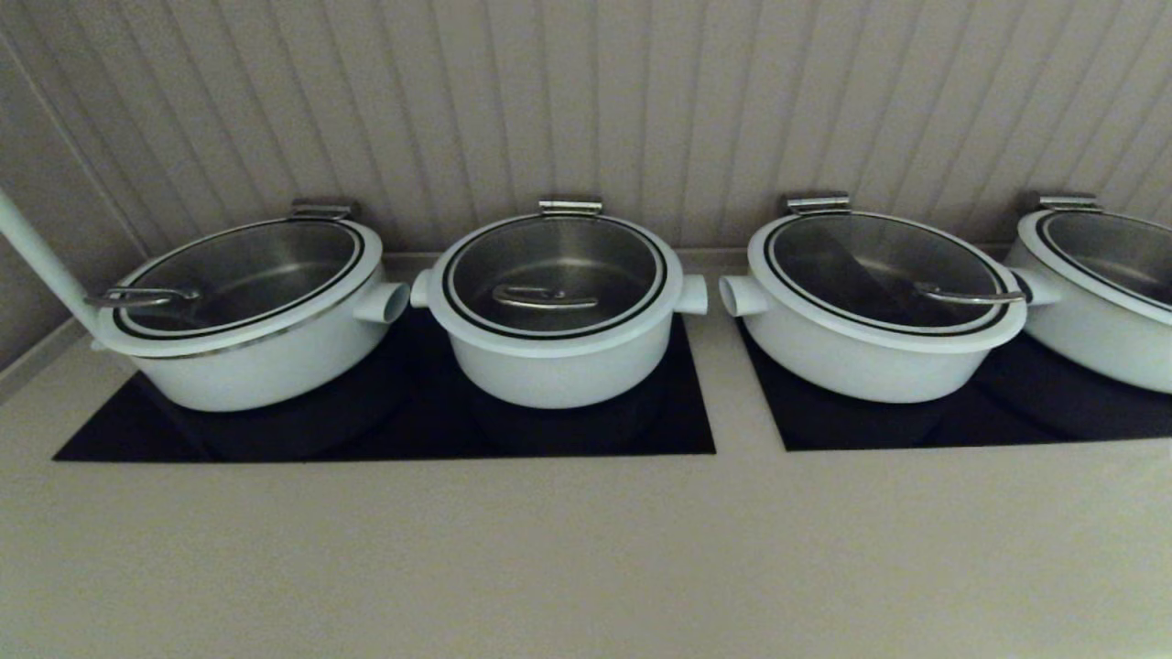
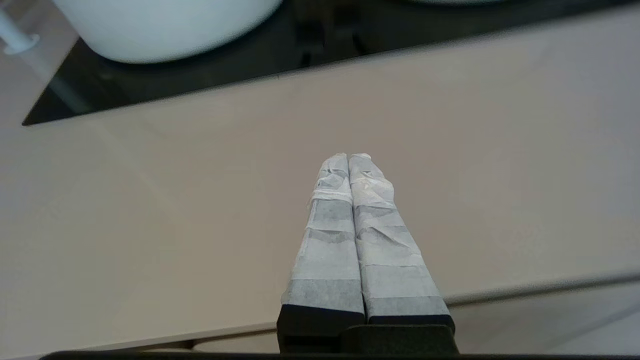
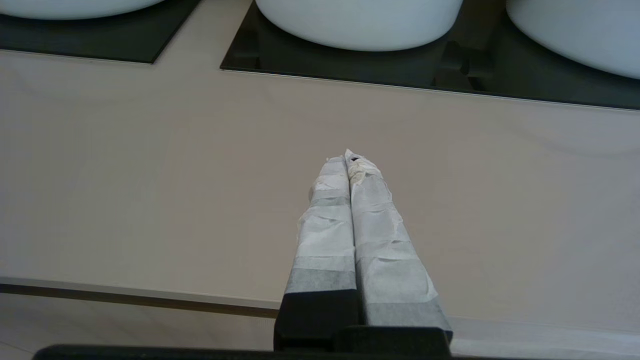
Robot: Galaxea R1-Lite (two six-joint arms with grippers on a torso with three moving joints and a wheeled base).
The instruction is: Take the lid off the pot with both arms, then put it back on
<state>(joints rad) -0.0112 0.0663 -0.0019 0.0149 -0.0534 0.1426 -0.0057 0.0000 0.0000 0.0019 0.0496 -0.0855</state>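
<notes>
1. Beige countertop [image 1: 586, 549] runs below a ribbed, panelled wall [image 1: 586, 91], with two black glass hob panels [image 1: 678, 403] set into it.
2. Left gripper [image 2: 348, 159] hovers over the bare countertop near its front edge, its tape-wrapped fingers [image 2: 330, 240] pressed together and holding nothing.
3. Right gripper [image 3: 346, 159] hovers likewise over the counter short of the hobs, its taped fingers [image 3: 380, 240] closed tip to tip, also empty. Neither arm appears in the head view.
4. Beyond the grippers, the pot [image 1: 558, 357] stands on the left hob panel, second of four white pots in the row, with a stub handle [image 1: 693, 295] on each side.
5. The lid [image 1: 556, 275] sits seated on the pot, its curved steel handle [image 1: 542, 297] at the centre of the glass.
6. A wider white pot [image 1: 247, 357] stands just beside it on the same panel; a white post stands on the counter at this pot's left side.
7. Two more wide pots, one [image 1: 870, 348] and another [image 1: 1099, 311] at the frame edge, rest on the right hob panel [image 1: 916, 426].
</notes>
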